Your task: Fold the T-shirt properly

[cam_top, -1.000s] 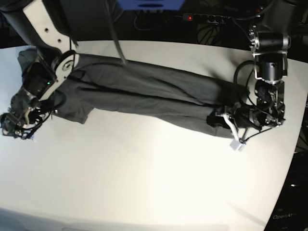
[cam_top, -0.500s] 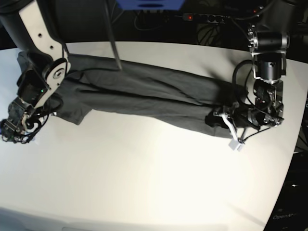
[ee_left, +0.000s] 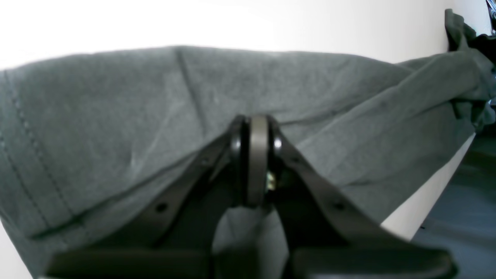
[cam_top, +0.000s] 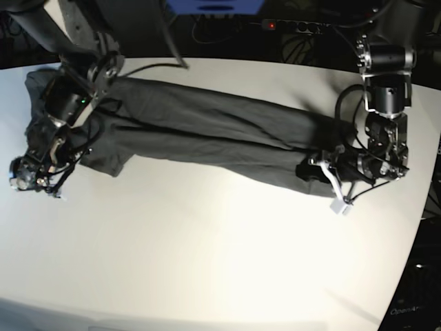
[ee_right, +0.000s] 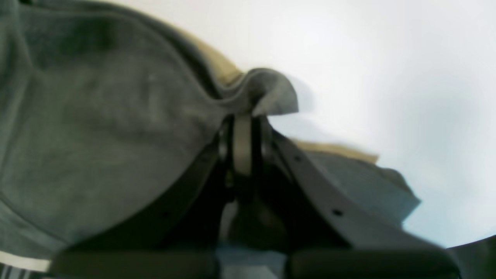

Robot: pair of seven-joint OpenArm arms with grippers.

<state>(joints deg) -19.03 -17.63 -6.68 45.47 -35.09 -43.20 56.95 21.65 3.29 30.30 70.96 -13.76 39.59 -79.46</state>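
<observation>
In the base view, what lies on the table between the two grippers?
Only the T-shirt, stretched lengthwise from the right gripper to the left gripper. Nothing else sits on the table there, as the base view shows.

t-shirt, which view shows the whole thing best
The base view: the T-shirt lies stretched across the table, end to end. The left wrist view shows cloth from its hem towards the far end; the right wrist view shows one bunched edge.

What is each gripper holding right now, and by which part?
Both hold the T-shirt. The left gripper is shut on fabric near its hemmed end; the right gripper pinches a raised fold at the opposite end.
</observation>
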